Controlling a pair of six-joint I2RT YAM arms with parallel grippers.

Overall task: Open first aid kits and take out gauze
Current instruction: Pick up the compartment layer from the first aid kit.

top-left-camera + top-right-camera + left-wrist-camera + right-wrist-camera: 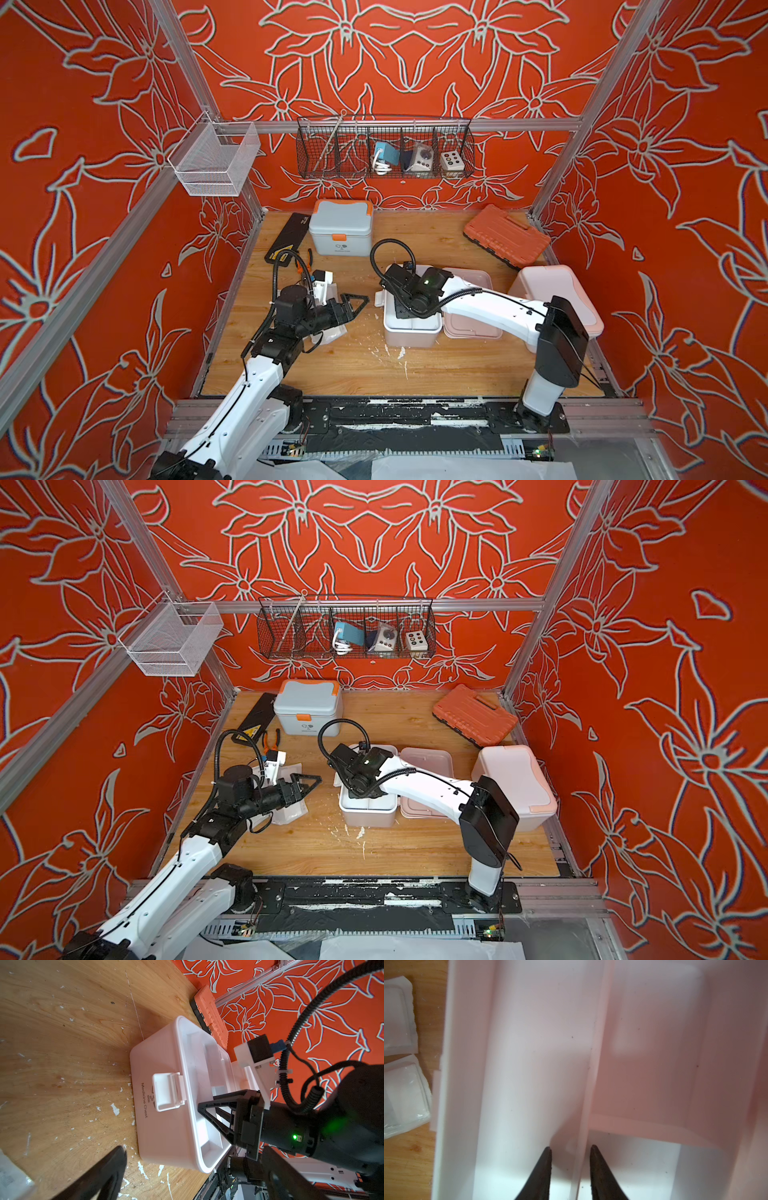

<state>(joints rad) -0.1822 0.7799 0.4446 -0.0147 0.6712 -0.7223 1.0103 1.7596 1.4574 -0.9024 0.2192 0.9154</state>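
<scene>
White box [411, 337] open, gauze packets [402, 1093] lying just beside it; grey box [340, 228] and pink box [559, 291] near it look shut. Right gripper [571, 1148] inside it straddles the divider [591, 1064], grip unclear; left gripper [357, 307] beside it gapes empty

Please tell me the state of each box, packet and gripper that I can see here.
blue-grey kit: closed
white kit: open, lid lying beside it
pink kit: closed
orange tool case: closed
gauze packets: out, on the table
left gripper: open, empty
right gripper: partly open, closing, inside white kit, astride its divider
</scene>
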